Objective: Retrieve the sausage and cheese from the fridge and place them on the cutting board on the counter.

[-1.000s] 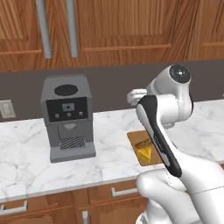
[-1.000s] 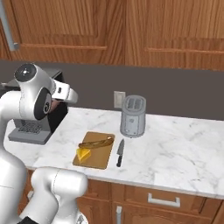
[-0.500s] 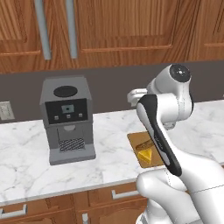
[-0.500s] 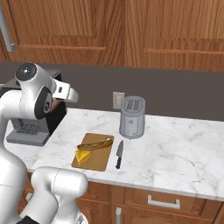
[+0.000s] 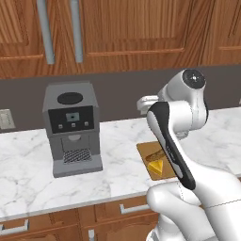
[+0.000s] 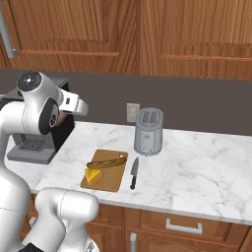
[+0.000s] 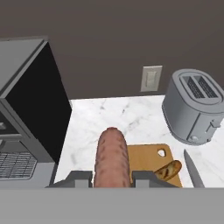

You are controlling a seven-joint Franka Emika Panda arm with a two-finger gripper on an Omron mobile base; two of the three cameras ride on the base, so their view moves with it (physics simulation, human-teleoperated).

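Tool (image 7: pixel 112 178) clamping sausage (image 7: pixel 112 158), carrying it above tabletop (image 6: pixel 197 162) toward cutting board (image 6: pixel 114 181); arm barely shifting over last second. Cheese (image 6: pixel 92 175) already lying on board beside bread piece (image 6: pixel 107 161). Sausage release remaining.

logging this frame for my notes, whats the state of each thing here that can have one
gripper: shut on the sausage, up over the counter
sausage: held between the fingers, not yet on the board
cheese: lying on the cutting board
cutting board: flat on the counter, holding the cheese and a long bread piece
knife: lying on the counter beside the board
toaster: upright, slots empty
coffee machine: upright on the counter
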